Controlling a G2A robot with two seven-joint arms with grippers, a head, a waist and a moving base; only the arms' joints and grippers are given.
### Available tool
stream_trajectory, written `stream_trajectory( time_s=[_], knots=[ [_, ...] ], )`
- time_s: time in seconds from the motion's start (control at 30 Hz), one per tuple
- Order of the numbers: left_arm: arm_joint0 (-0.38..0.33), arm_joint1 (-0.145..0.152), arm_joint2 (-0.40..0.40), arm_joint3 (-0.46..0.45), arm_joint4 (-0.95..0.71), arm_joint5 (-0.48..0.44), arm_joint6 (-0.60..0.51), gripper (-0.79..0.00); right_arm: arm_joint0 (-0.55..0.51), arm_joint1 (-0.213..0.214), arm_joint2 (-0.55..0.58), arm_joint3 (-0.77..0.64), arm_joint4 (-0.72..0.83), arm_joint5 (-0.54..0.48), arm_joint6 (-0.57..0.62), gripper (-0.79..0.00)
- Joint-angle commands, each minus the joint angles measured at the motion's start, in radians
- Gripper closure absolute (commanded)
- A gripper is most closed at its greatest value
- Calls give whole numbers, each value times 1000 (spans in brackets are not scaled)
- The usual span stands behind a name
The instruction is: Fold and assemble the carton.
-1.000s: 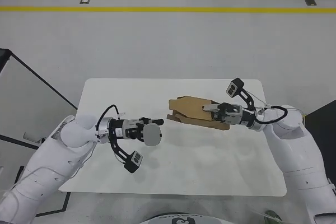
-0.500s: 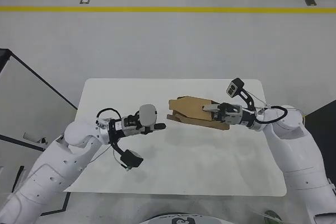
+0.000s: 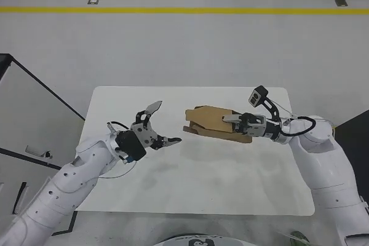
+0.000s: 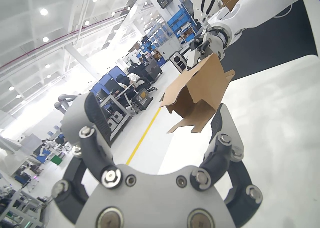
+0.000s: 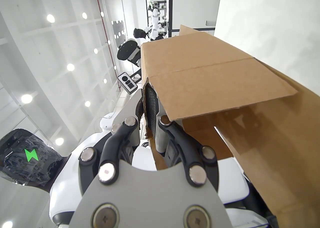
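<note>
Carton braced for folding
Right hand (image 3: pixel 235 120) pinches the half-open carton (image 3: pixel 212 123) by a flap at the table's (image 3: pixel 234 184) right side, steadying it; left hand (image 3: pixel 165 125), spread wide, faces its open end, seemingly to push flaps.

From the top camera I look down on the whole table (image 3: pixel 234 184), from the left wrist camera across it at the carton (image 4: pixel 197 89) a little way off, and from the right wrist camera along that same carton, close up.

Carton (image 3: pixel 214 122) right of L gripper (image 3: pixel 170 121)
</note>
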Motion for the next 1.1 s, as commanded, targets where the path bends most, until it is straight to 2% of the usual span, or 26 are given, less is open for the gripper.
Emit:
stream_trajectory(
  time_s=[0.0,0.03,0.17,0.27,0.53,0.8,0.9,1.07],
  knots=[
    [0,0,0,0,3,1,0,-785,0,0,0,0,0,0,0,0],
    [1,0,0,-1,-2,0,-3,-785,0,0,0,0,0,0,0,0],
    [12,0,-10,-4,-70,-107,-54,-785,-5,0,3,-22,-2,-56,3,0],
    [25,-2,-28,6,-195,-180,-62,-785,7,1,8,-2,13,-101,59,0],
    [73,-6,-62,-7,-393,-273,-102,-785,98,-6,-35,110,77,-195,236,0],
    [75,-7,-61,-6,-398,-271,-105,-785,107,-7,-38,124,79,-200,242,0],
    [84,-11,-69,-2,-450,-275,-132,-785,91,-9,-42,111,98,-208,228,0],
    [101,-15,-90,9,-580,-342,-128,-785,92,-12,-36,134,210,-221,303,0]
  ],
)
